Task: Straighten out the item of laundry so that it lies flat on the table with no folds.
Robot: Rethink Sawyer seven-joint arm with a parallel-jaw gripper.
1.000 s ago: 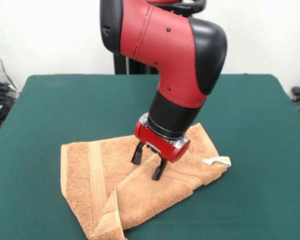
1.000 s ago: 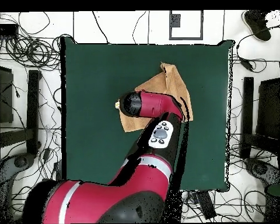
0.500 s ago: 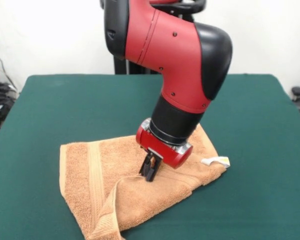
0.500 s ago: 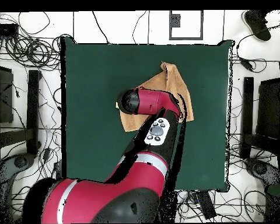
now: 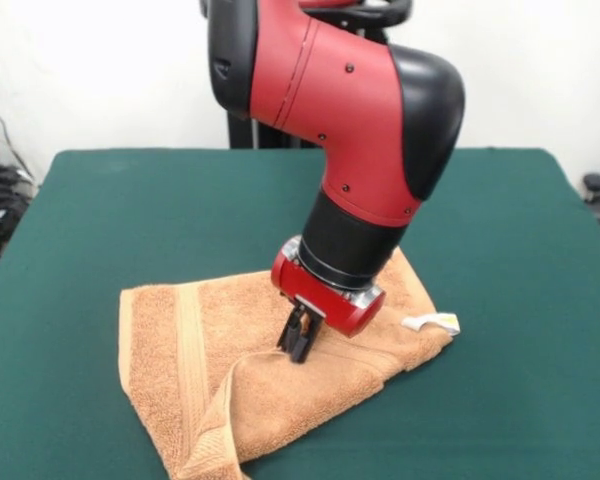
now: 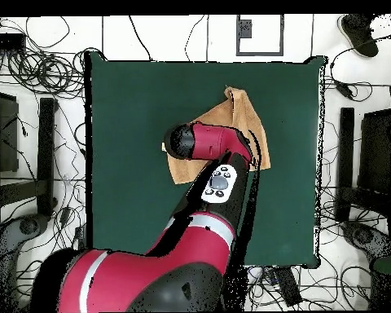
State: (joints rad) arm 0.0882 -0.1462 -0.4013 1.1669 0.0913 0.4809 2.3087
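Grasp step: I have the gripper (image 5: pixel 298 347) down on the towel (image 5: pixel 180 350), jaws pinched together on the edge of the folded-over flap near the middle of the cloth, so I read it as clamped on the fabric. The towel sits on the table (image 5: pixel 130 200) toward the camera-side edge in the front view, one corner doubled over in a diagonal fold running down to the near corner, white tag (image 5: pixel 432 323) poking out at the right end. Not flat yet, so the task is early to mid. Next move, as I judge it: lift slightly and drag the pinched flap back away from the fold line so the layer peels open, keeping it low so the whole towel doesn't slide along. Risk is that the grip has both layers. Front view gives me the jaws, fold ridge and tag; overhead hides the gripper under the arm (image 6: pixel 207 147) but shows the towel's (image 6: pixel 246 114) placement, roughly centre and toward the far edge, plenty of green around it to spread.
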